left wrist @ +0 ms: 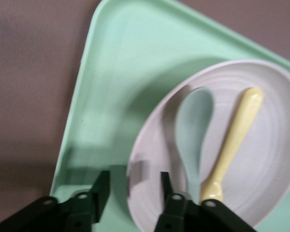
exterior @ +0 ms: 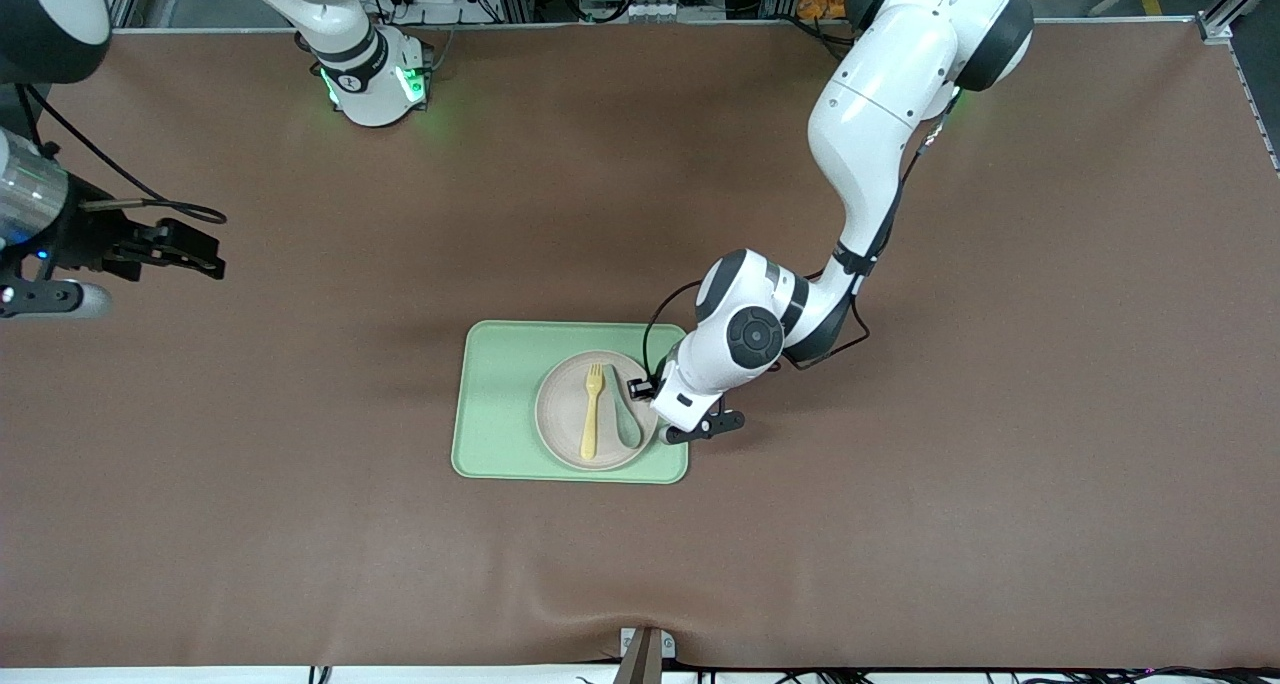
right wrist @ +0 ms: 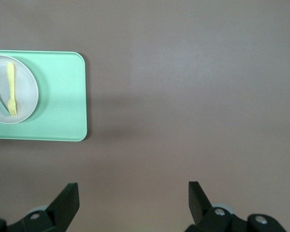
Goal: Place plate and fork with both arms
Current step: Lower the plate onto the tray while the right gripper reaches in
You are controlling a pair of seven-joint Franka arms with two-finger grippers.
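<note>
- The table [exterior: 1000, 524] is covered in brown and lies bare and wide around the tray on every side, with the broadest open stretches toward both arms' ends.
- The left arm [exterior: 870, 154] reaches from its base down to the tray's edge at the left arm's end; the right arm [exterior: 350, 44] is moving, pulled back to its own end of the table.
- The light-green tray [exterior: 500, 404] lies flat near the table's middle, with its long sides running across the front view.
- The plate [exterior: 560, 414] sits in the tray's half toward the left arm's end, with bare tray floor on the side toward the right arm.
- The left pincer [left wrist: 131, 189] is open and straddles the plate's rim: one finger over the tray floor, the other over the plate.
- The right pincer [right wrist: 134, 197] is open and hangs over bare table, well apart from the tray.
- The spoon [left wrist: 193, 130], teal-green, lies on the plate just beside the fork, on the left arm's side.
- The fork [exterior: 593, 409] lies on the plate, its long axis running toward and away from the front camera, tines pointing away from that camera toward the robots' bases.
</note>
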